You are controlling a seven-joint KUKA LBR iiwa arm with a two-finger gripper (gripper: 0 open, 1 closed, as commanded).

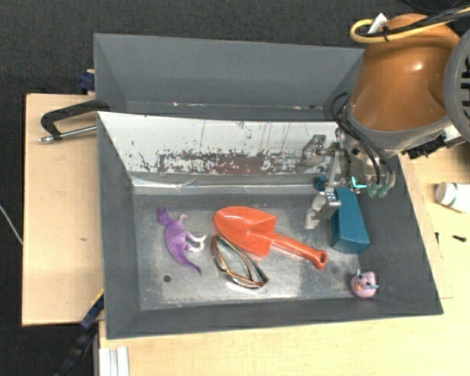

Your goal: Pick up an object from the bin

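From where I stand, the gripper (pixel 327 202) hangs low at the right side of the grey metal bin (pixel 219 92), right against the upper end of a teal-blue rectangular block (pixel 350 224) that lies on the floor near the right wall. I cannot tell whether the jaws are open or closed. The block looks stiff and flat-sided, probably light, with smooth faces that might slip, so I would take it across its narrow width near the middle. The handle end of an orange plastic toy shovel (pixel 258 233) lies just beside the block's lower end and could be nudged. A small pink-and-purple toy (pixel 365 284) sits near the bin's front right corner.
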